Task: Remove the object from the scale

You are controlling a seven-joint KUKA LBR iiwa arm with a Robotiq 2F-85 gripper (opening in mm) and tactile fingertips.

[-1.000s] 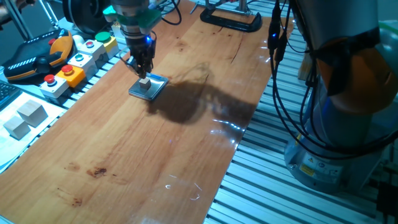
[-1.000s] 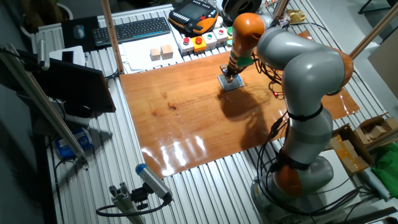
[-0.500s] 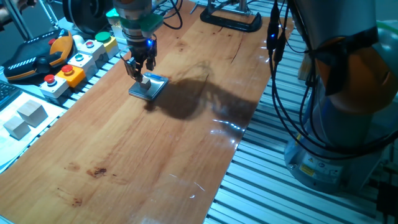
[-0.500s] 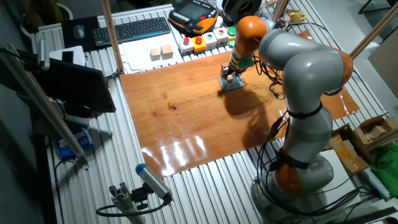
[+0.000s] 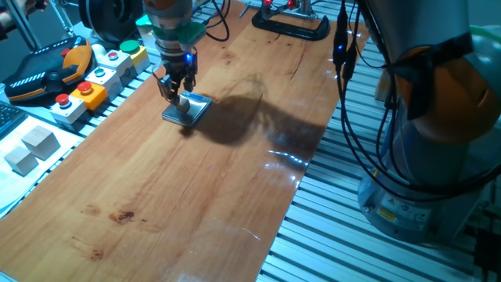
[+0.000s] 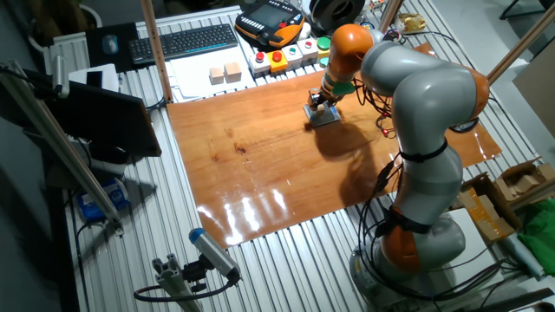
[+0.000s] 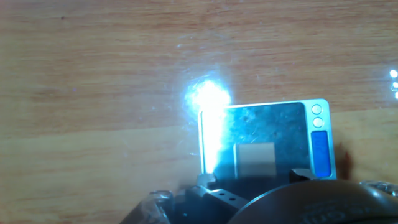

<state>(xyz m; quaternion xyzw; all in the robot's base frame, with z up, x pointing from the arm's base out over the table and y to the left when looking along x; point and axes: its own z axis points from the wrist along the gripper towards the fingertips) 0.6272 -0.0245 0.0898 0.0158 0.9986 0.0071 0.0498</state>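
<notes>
the object [image 7: 254, 157], a tiny beige-grey cube, rests on the scale, the jaws of the gripper [image 5: 176, 92] open; in the hand view it sits on the plate's near half. the fixed views hide the contact behind the fingers [image 5: 166, 88]. to do this well, i'd grip it, lift straight up, then carry it sideways onto the wooden table [image 5: 196, 196] before releasing. glare washes out the scale's left edge, and the fingertips are in view near the frame's bottom.
</notes>
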